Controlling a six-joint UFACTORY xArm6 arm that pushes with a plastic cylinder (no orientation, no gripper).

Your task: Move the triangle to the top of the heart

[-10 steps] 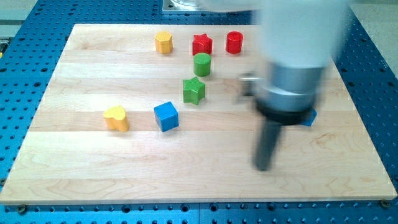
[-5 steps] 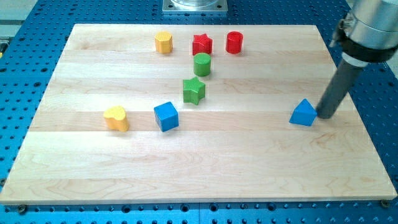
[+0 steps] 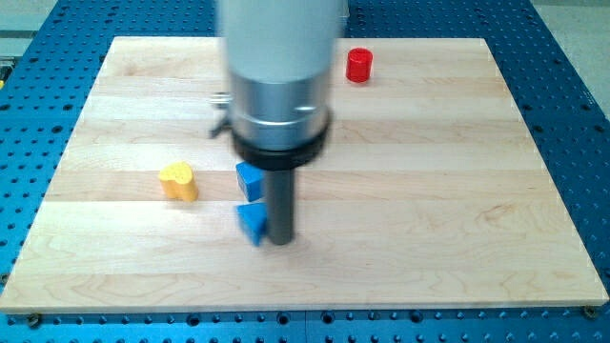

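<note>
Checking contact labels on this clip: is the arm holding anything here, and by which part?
Nothing is held; the arm has no gripper. My tip rests against the view's right side of the blue triangle block.

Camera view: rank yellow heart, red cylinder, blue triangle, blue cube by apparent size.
1. yellow heart, fully visible, looks largest.
2. red cylinder, smaller, though it sits farther up the board.
3. blue triangle and blue cube: unranked, both partly hidden behind my tip.
</note>
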